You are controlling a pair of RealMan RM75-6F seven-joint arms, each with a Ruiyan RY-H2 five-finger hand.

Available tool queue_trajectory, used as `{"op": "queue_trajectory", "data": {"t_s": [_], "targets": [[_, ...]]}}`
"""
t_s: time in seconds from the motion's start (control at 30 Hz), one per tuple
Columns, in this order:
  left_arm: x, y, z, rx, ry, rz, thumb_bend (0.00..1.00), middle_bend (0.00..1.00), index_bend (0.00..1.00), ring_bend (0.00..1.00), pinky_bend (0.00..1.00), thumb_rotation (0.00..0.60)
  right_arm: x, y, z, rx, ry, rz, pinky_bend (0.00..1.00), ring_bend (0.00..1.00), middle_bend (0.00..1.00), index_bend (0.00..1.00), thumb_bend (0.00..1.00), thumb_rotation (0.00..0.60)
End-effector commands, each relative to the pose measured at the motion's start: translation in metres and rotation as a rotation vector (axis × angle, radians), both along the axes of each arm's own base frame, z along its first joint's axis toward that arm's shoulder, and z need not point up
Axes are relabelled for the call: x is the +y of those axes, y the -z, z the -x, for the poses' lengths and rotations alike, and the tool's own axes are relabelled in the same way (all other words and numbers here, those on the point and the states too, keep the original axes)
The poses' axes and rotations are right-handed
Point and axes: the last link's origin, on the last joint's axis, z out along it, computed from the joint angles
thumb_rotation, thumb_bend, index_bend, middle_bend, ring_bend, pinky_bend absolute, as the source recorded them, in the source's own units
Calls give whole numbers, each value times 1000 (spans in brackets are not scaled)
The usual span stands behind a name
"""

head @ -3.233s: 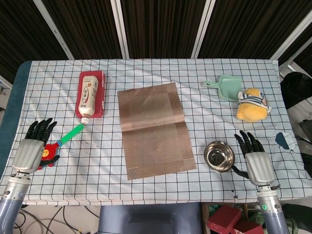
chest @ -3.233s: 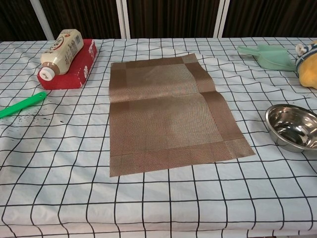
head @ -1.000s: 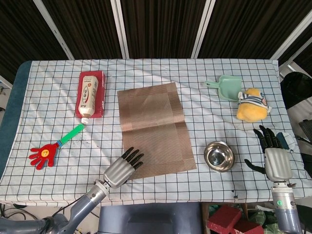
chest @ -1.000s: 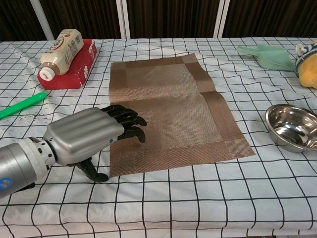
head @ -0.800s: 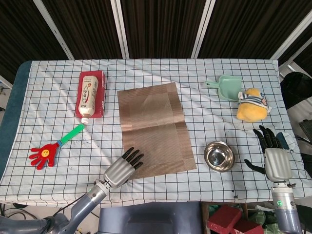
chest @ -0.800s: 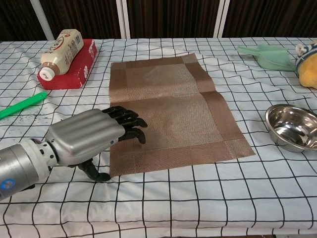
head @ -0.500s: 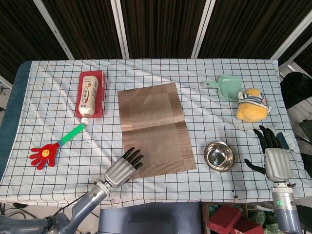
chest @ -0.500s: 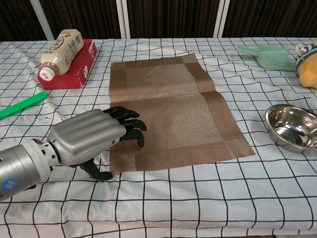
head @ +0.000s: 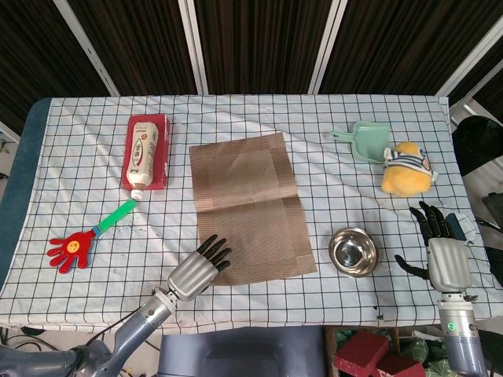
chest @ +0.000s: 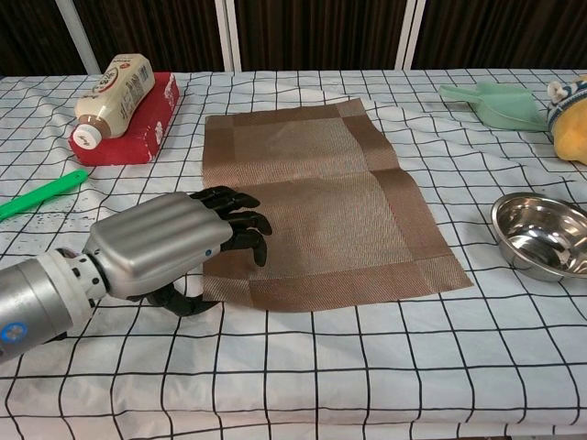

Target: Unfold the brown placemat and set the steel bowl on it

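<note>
chest view: one brown placemat (chest: pixel 316 197), one steel bowl (chest: pixel 543 236), one left hand (chest: pixel 170 243).

I am seeing dark print running along the label of the cream plastic bottle (head: pixel 142 155) lying on the red box (chest: pixel 147 122), but none of it is coming through legibly.

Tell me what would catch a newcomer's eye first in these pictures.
The silver left hand stands out, its dark fingers lying on the near left corner of the brown placemat, spread mid-table on the checked tablecloth. To the mat's right the shiny steel bowl sits on the cloth, with the right hand open beside it. A red clapper toy and a yellow plush toy add color near the table's edges.
</note>
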Motion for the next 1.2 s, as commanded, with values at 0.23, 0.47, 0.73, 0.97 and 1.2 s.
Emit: {"op": "queue_trajectory", "data": {"t_s": [0.23,0.47,0.73,0.97,1.2], "targets": [[6,-1,2,-3,-14,-5,388,170,340,16,70,600,0,1,0,1,3,-2,161,34,37,135,137,600],[5,3,-1,-27,-2,2,384,187,449,16,70,600,0,-1,1,-11,12,2,161,34,36,137,150,600],[5,0,-1,-48,22,-6,381,198,523,16,70,600,0,-1,1,-14,15,-2,161,34,36,138,151,600],[6,-2,0,-61,26,-11,381,213,592,16,71,600,0,-1,1,-16,19,-1,161,34,37,138,150,600],[7,-2,1,-71,20,-6,388,228,648,16,71,600,-1,-2,2,-16,21,0,161,34,37,138,153,600]]}}
